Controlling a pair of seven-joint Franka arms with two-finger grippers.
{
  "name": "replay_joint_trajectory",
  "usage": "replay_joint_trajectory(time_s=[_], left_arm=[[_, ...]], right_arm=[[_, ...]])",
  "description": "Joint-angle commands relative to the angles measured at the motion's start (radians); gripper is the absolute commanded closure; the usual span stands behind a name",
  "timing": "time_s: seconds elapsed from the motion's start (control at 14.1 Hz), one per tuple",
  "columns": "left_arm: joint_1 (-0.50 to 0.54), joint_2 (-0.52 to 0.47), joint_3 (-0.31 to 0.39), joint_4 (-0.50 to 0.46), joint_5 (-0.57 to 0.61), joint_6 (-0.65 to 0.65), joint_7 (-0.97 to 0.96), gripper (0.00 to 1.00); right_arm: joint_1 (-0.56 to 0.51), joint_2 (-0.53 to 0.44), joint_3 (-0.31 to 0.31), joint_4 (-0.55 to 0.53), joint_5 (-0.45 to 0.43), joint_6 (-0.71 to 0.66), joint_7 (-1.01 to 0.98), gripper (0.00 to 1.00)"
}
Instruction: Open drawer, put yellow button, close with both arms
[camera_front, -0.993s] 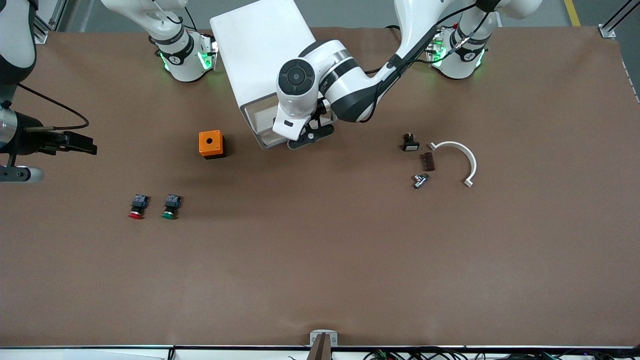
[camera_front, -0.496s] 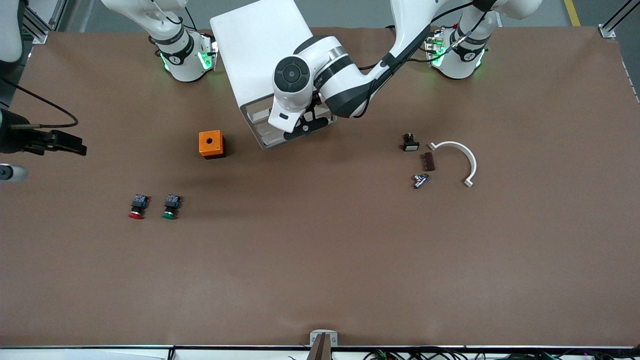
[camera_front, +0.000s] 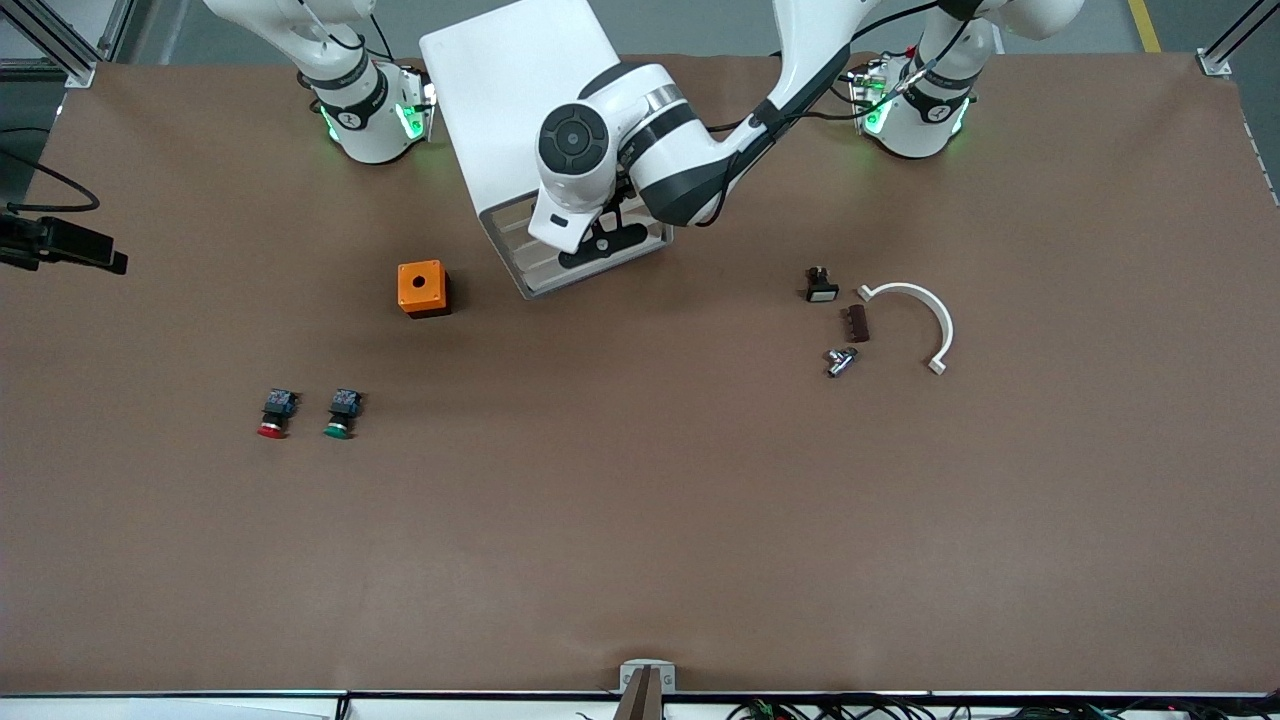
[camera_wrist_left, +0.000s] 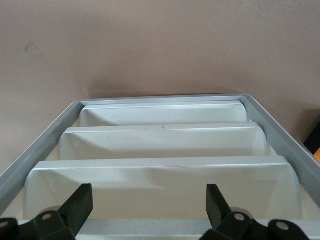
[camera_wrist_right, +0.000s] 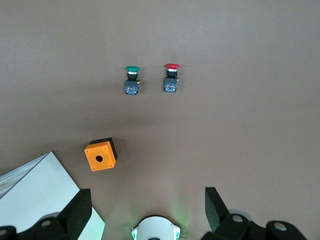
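Note:
The white cabinet (camera_front: 510, 100) stands between the arm bases. Its uppermost drawer (camera_front: 508, 222) sits pushed in, level with the lower fronts. My left gripper (camera_front: 600, 240) is open and empty right in front of the drawer fronts. In the left wrist view the cream fronts (camera_wrist_left: 160, 172) lie stacked inside the grey frame (camera_wrist_left: 280, 145), between my left gripper's (camera_wrist_left: 149, 210) spread fingers. The yellow button is hidden. My right gripper (camera_front: 75, 250) is open and empty, high over the table's edge at the right arm's end. It also shows open in the right wrist view (camera_wrist_right: 147, 215).
An orange box (camera_front: 421, 288) with a hole sits beside the cabinet. The red-capped button (camera_front: 272, 412) and green-capped button (camera_front: 340, 412) lie nearer the front camera. Toward the left arm's end lie a small black part (camera_front: 821, 285), a brown piece (camera_front: 856, 322), a metal part (camera_front: 841, 360) and a white curved piece (camera_front: 915, 315).
The top drawer has stayed shut as my left gripper moved toward it. My right gripper has drawn away toward the right arm's end of the table.

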Motion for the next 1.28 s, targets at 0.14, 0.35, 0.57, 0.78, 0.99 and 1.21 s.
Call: replay_joint_trajectory(time_s=[0.14, 0.35, 0.57, 0.78, 0.99, 1.21], left_arm=[[-0.007, -0.023, -0.004, -0.02, -0.029, -0.003, -0.002, 0.0], [0.002, -0.026, -0.003, -0.018, -0.028, -0.003, -0.002, 0.0], [0.036, -0.045, 0.01, -0.012, -0.025, -0.003, -0.002, 0.0], [0.129, -0.088, 0.01, -0.017, -0.017, -0.005, -0.003, 0.0], [0.211, -0.113, 0.01, -0.017, -0.016, -0.017, -0.003, 0.0], [0.286, -0.138, 0.01, -0.015, -0.011, -0.066, -0.003, 0.0]], right_arm=[[-0.018, -0.132, 0.017, -0.156, 0.006, 0.061, 0.003, 0.0], [-0.012, -0.235, 0.02, -0.284, 0.004, 0.158, 0.003, 0.0], [-0.012, -0.275, 0.022, -0.335, 0.004, 0.18, 0.002, 0.0], [-0.01, -0.287, 0.022, -0.332, 0.004, 0.184, 0.002, 0.0], [-0.013, -0.294, 0.022, -0.332, 0.004, 0.194, 0.0, 0.0], [-0.013, -0.294, 0.02, -0.33, 0.003, 0.203, -0.002, 0.0]])
